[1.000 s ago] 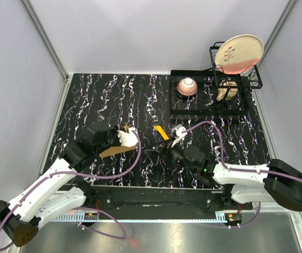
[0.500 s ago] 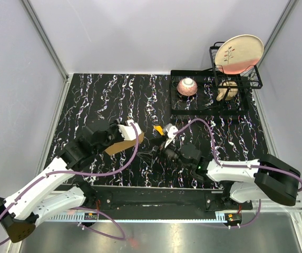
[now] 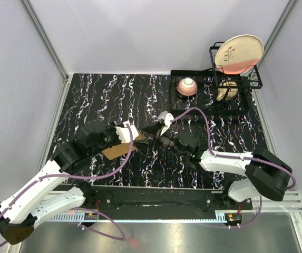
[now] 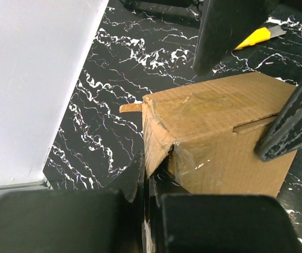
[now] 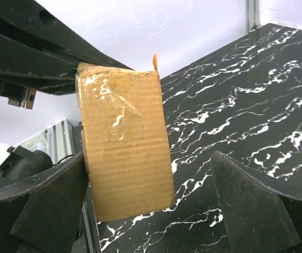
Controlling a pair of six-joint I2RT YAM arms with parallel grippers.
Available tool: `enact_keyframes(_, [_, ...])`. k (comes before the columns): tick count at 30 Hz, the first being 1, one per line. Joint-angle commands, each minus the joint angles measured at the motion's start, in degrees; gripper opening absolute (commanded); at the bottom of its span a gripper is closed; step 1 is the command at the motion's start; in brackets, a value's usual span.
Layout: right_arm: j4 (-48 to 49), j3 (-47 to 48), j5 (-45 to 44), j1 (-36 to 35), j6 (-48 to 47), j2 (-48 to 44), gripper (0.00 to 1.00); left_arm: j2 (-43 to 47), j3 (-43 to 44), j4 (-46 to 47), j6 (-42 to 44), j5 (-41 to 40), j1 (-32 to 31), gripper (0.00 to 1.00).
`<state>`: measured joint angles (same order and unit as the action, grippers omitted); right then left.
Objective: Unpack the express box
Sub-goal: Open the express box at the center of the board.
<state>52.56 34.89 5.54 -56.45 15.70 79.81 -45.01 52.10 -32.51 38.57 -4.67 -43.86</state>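
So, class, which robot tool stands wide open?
The right tool: it gapes on either side of the small brown cardboard box, whereas the left tool is shut on it.

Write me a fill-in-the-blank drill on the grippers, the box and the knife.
1. The left gripper is ___ on a corner of the box.
2. The right gripper straddles the box with its jaws ___.
3. The knife beyond the box is ___ in colour.

Missing words: shut; open; yellow.
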Motion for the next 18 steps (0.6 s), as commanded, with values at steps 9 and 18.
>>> enact_keyframes(9, [2.82,7.20,19.67,1.43,1.79,4.30,0.90,1.95,4.24,-0.01,-2.88,4.23,-0.53,0.00])
enact_keyframes(18, [-3.59,7.65,26.54,1.69,-1.02,2.46,0.49,1.68,6.79,-2.29,-2.44,5.72,-0.27,0.00])
